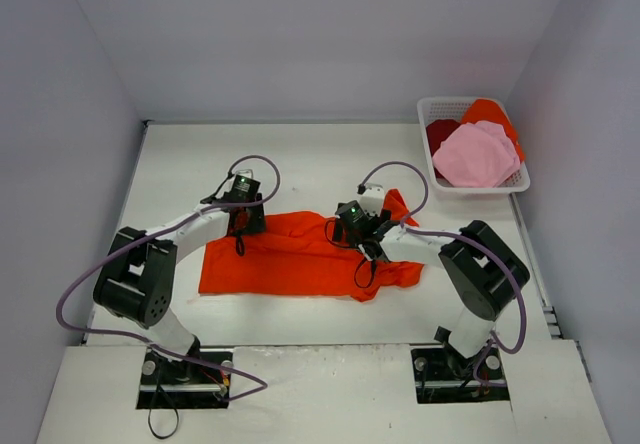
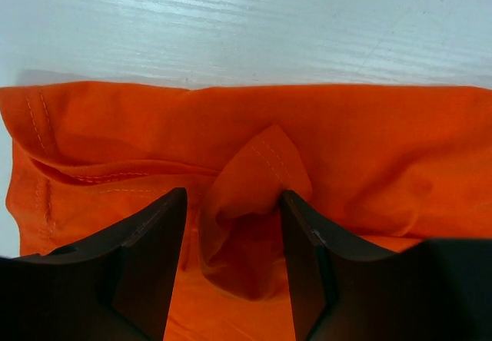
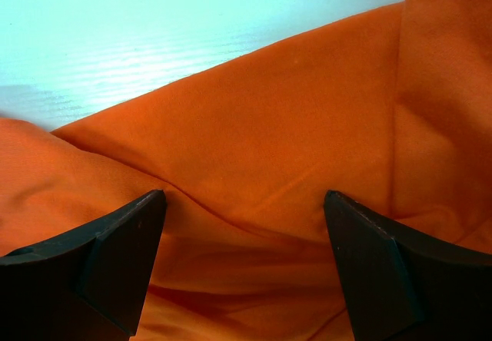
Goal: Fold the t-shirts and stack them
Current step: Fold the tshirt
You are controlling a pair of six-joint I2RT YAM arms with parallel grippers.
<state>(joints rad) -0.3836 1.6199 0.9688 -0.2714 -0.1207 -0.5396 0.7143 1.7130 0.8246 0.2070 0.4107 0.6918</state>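
Observation:
A large bright orange-red t-shirt (image 1: pixel 290 259) lies spread across the middle of the white table (image 1: pixel 180 164). My left gripper (image 1: pixel 243 226) is down on its far left edge. In the left wrist view the jaws (image 2: pixel 233 195) stand apart around a raised fold of that t-shirt (image 2: pixel 254 172), which touches the right finger (image 2: pixel 307 256). My right gripper (image 1: pixel 352 232) is down on the shirt's far right part, open, with flat wrinkled orange cloth (image 3: pixel 254 126) between its wide-set fingers (image 3: pixel 244 195). Pink (image 1: pixel 475 154), dark red (image 1: pixel 438 132) and orange (image 1: pixel 490 112) t-shirts lie bundled in the basket.
The white lattice basket (image 1: pixel 522 186) stands at the back right corner of the table. White walls close in the table on three sides. Purple cables loop from both arms over the table.

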